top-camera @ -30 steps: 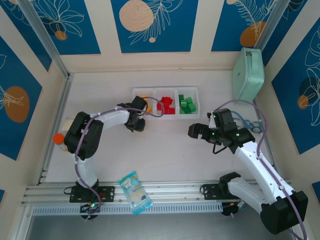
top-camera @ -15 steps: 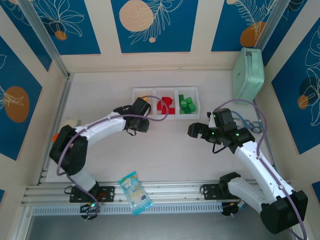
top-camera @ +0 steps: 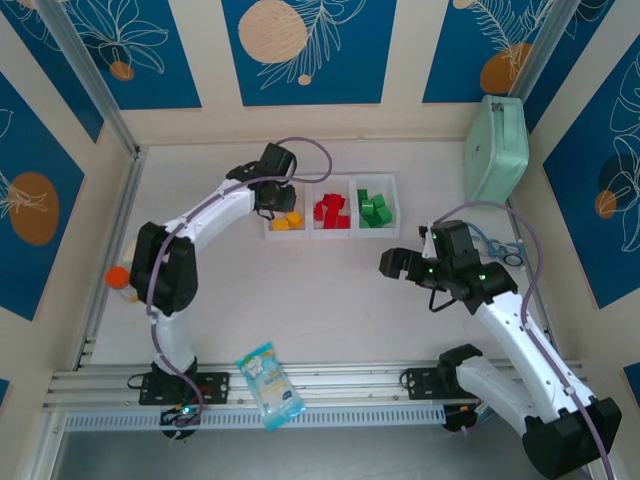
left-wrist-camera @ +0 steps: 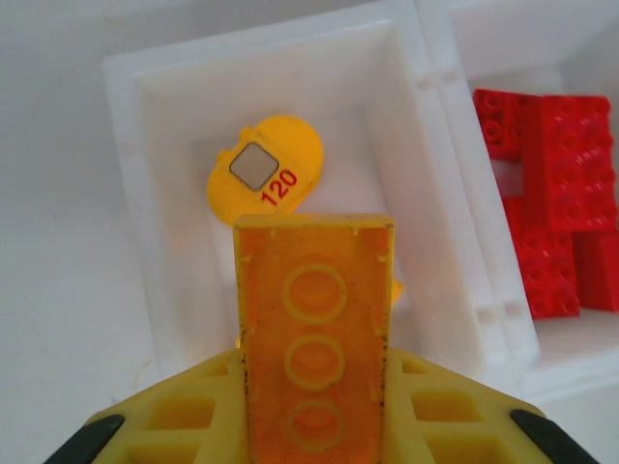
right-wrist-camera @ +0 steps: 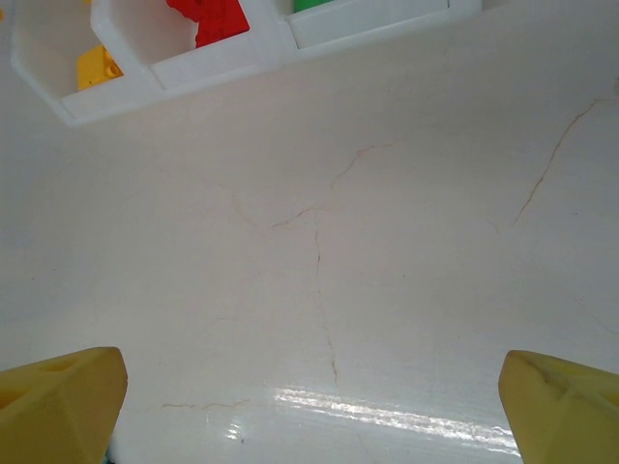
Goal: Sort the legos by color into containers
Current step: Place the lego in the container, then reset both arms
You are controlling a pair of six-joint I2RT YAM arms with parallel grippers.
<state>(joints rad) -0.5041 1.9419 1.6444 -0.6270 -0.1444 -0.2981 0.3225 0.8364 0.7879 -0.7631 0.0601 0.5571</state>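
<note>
A: What sits in the tray (top-camera: 331, 235)?

B: It lies toward the far edge of the table (top-camera: 320, 310), about midway across. Its left compartment holds yellow-orange pieces (top-camera: 288, 221), among them a rounded one (left-wrist-camera: 266, 174) with a grey square and "120" printed in red. The middle compartment holds red bricks (top-camera: 331, 211), the right one green bricks (top-camera: 374, 209).

A: And the claws?

B: The left claw (left-wrist-camera: 311, 430) is clamped on a long yellow-orange brick (left-wrist-camera: 314, 319) above the left compartment. The right claw (top-camera: 391, 263) is spread wide with nothing in it, over bare table near the tray's near right corner.

A: Anything else around?

B: A mint-green case (top-camera: 497, 145) sits at the far right corner. An orange-capped bottle (top-camera: 119, 276) is at the left edge, partly hidden by the left arm. A blue packet (top-camera: 268, 385) lies at the near edge. None touches the tray.

A: How does the held brick look?

B: Its open underside faces the wrist camera, three rings in a row, and it hides part of a small yellow piece beneath.
</note>
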